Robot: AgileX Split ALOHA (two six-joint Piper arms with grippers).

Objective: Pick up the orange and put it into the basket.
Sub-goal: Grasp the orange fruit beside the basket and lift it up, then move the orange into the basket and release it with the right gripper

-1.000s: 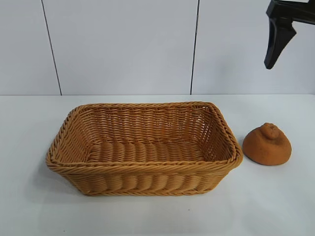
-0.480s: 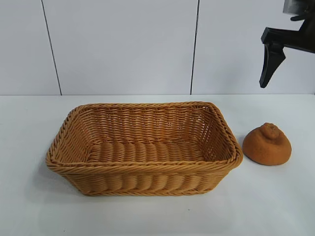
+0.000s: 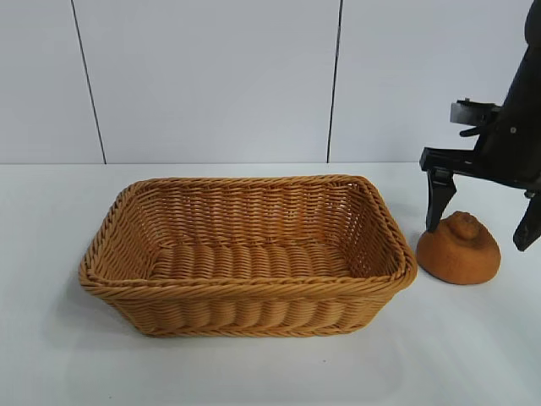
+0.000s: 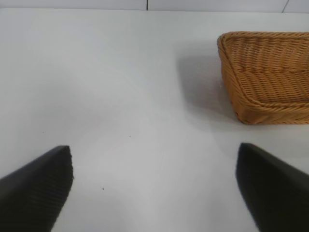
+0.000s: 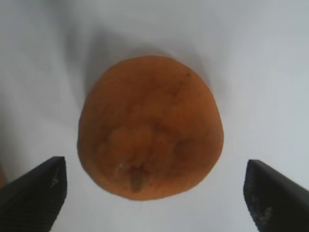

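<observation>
Tan-golden wicker basket sits on the white worktop, left of centre in the exterior view, rectangular, sloped sides, braided rim, nothing inside it. Orange lies on the worktop just right of the basket's right end, close to the rim but with a sliver of white showing between them; dull brownish-orange, rough skin, knobby bump facing up. Right claw hangs over the orange, pointing straight down, jaws spread wide. One black finger stands at the orange's left shoulder, tip level with the bump; the other shows at the far right edge of that view. Right wrist view: orange centred between the two finger tips, white worktop visible on either side, no contact seen, fruit resting flat and not lifted. Left claw appears only in its own wrist view, jaws wide apart and holding nothing, poised over bare worktop with the basket's left end some way ahead of it. White panelled wall with dark vertical seams behind the worktop.
</observation>
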